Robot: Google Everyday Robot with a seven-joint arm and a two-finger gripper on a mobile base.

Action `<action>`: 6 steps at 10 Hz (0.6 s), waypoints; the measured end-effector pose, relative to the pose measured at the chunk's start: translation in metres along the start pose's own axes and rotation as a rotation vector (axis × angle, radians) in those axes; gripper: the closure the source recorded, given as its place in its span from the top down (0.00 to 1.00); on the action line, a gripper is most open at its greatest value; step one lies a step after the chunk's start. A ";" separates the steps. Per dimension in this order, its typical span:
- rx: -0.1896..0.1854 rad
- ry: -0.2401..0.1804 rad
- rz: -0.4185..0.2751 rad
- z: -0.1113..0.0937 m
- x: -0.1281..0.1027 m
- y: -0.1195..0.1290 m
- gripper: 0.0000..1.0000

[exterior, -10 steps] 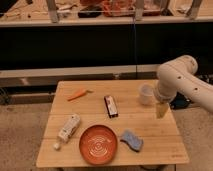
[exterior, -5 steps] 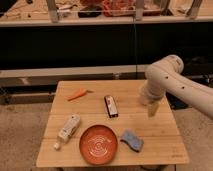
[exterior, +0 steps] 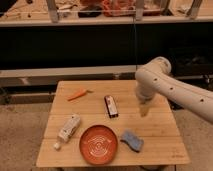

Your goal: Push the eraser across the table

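The eraser (exterior: 111, 106), a small flat black block with a white and red strip, lies near the middle of the light wooden plank table (exterior: 100, 90). My white arm reaches in from the right. The gripper (exterior: 144, 110) hangs pointing down over the table's right part, to the right of the eraser and apart from it by a clear gap.
An orange carrot (exterior: 77, 94) lies at the back left. A white tube-like bottle (exterior: 68, 129) lies at the front left. An orange-red plate (exterior: 99, 145) sits at the front middle, with a blue wavy sponge (exterior: 132, 140) to its right. Dark shelving stands behind the table.
The arm and gripper have moved left across the right side of the table, toward the eraser. A white cup seen by the arm earlier no longer shows. The eraser has not moved.
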 end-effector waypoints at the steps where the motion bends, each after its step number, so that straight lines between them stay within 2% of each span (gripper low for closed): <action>1: -0.001 -0.002 -0.004 0.003 -0.001 -0.001 0.80; 4: -0.004 -0.017 -0.028 0.016 -0.021 -0.007 0.80; 6: -0.002 -0.022 -0.039 0.020 -0.026 -0.009 0.80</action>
